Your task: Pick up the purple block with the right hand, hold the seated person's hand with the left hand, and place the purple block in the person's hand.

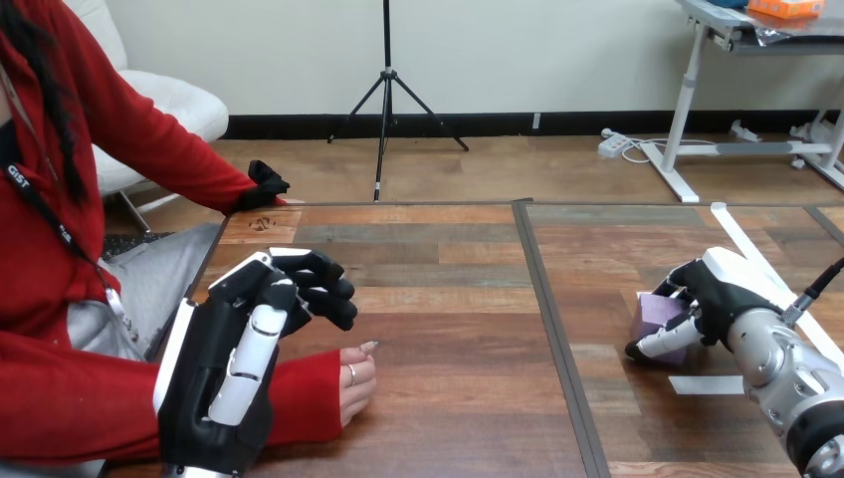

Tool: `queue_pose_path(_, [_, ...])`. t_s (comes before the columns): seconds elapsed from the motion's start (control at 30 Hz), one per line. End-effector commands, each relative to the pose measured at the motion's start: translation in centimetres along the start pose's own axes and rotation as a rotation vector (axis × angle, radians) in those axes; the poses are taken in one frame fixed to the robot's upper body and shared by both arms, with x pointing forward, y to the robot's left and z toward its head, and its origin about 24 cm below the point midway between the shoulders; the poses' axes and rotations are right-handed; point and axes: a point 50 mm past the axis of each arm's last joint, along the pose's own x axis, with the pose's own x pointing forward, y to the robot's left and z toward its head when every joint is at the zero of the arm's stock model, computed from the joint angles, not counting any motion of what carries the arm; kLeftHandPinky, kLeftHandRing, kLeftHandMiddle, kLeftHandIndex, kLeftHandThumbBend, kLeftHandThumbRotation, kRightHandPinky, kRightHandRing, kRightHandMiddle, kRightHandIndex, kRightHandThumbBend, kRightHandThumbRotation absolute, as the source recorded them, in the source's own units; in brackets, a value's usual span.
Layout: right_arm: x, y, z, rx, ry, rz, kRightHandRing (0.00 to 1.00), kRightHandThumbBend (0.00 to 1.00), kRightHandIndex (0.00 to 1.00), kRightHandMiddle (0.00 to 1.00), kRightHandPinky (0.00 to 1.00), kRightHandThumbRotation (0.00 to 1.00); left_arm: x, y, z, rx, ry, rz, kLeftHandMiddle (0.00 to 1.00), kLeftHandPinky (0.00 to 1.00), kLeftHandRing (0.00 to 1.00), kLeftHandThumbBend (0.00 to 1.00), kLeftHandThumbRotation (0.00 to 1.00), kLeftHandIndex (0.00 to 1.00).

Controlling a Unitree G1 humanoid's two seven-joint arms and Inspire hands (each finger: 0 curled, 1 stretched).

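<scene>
The purple block (661, 317) sits on the table at the right, and my right hand (712, 299) has its fingers and thumb curled round it. The block rests on the wood, partly hidden by the fingers. My left hand (261, 329) hovers raised at the left with fingers loosely bent and nothing in them. Just below and right of it, the person's hand (355, 383) lies on the table, fingers curled, in a red sleeve. My left hand is above the person's wrist and apart from it.
The wooden table (448, 299) has a dark seam (552, 329) running front to back between my hands. A strip of white tape (706, 384) lies near my right forearm, and another (756, 259) runs diagonally behind my right hand.
</scene>
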Motion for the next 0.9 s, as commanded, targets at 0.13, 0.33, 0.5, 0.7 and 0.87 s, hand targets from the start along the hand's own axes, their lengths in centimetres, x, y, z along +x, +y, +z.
queue_pose_path(0.13, [0.2, -0.3, 1.2, 0.025, -0.035, -0.032, 0.52, 0.6, 0.53, 0.56, 0.45, 0.0, 1.2, -0.1, 1.0, 0.013, -0.069, -0.007, 0.52, 0.44, 0.49, 0.54, 0.71, 0.53])
queue_pose_path(0.33, [0.2, -0.6, 1.3, 0.019, -0.04, -0.035, 0.51, 0.62, 0.52, 0.54, 0.44, 0.0, 1.3, -0.1, 1.1, 0.017, -0.075, -0.006, 0.52, 0.43, 0.48, 0.54, 0.71, 0.53])
queue_pose_path(0.5, [0.3, -0.9, 1.4, 0.012, -0.052, -0.035, 0.51, 0.64, 0.51, 0.54, 0.44, 0.0, 1.3, 0.0, 1.1, 0.023, -0.075, -0.004, 0.52, 0.43, 0.48, 0.53, 0.7, 0.53])
queue_pose_path(0.7, [0.2, -1.3, 1.6, 0.015, -0.071, -0.038, 0.51, 0.66, 0.51, 0.55, 0.45, 0.0, 1.3, 0.1, 1.2, 0.067, -0.077, 0.008, 0.52, 0.43, 0.48, 0.53, 0.71, 0.53])
queue_pose_path(0.87, [0.3, -1.7, 1.8, 0.019, -0.088, -0.044, 0.52, 0.66, 0.51, 0.55, 0.46, 0.0, 1.4, 0.6, 1.6, 0.212, -0.076, -0.028, 0.53, 0.44, 0.49, 0.52, 0.74, 0.54])
